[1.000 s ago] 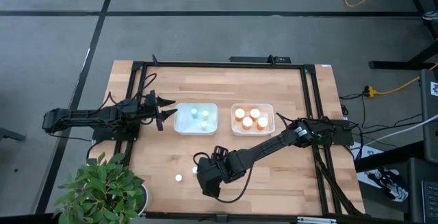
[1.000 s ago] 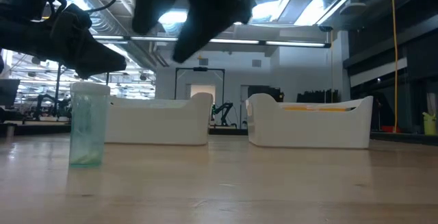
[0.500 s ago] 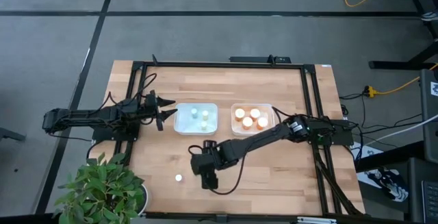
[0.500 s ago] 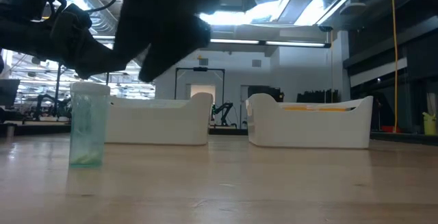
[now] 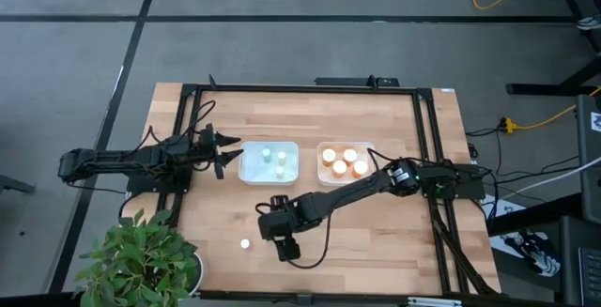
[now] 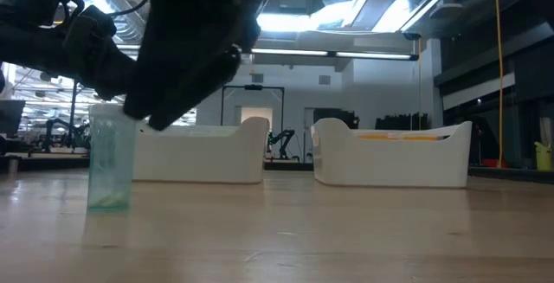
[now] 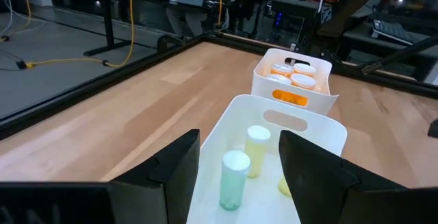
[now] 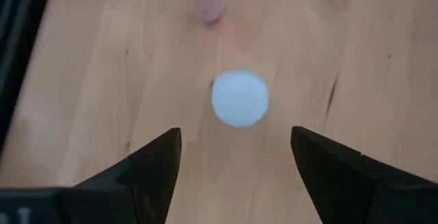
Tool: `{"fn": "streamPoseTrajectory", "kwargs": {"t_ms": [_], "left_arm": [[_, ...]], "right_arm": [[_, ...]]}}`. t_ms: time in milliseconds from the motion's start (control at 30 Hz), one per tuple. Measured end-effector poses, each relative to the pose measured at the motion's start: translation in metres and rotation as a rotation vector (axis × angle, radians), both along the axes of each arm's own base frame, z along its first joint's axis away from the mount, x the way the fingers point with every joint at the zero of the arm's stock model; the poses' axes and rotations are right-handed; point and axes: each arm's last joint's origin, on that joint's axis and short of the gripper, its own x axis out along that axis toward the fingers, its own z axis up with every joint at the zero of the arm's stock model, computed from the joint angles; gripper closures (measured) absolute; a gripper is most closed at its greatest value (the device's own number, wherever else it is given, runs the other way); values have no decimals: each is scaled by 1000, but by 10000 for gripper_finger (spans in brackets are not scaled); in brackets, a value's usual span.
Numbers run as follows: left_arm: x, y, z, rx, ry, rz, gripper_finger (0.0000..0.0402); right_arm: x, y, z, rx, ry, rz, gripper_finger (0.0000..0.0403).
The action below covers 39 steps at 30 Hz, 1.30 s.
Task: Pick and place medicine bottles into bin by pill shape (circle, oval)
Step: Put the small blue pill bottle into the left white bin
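We are hovering our right gripper [image 8: 236,159], fingers apart, near a white-capped bottle [image 5: 245,245]; only the low view is showing its greenish body.

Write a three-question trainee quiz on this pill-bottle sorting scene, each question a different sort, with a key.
1. True or false: the right gripper is shut on a bottle.
2. How many orange bottles sit in the right bin?
3. The pale greenish bottle on the table stands: A) in the left bin B) near the front edge C) under the left gripper

Key: 1 false, open above the pale bottle; 2 four; 3 B.
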Motion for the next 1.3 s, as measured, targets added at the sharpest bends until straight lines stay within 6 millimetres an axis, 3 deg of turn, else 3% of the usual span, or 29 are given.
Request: {"fn": "streamPoseTrajectory", "kwargs": {"t_ms": [1100, 1300], "left_arm": [[0, 0, 0, 0, 0, 0, 208], [0, 0, 0, 0, 1, 0, 208]], "right_arm": [[12, 1, -14, -57, -90, 35, 126], [12, 1, -14, -59, -91, 38, 157]]}}
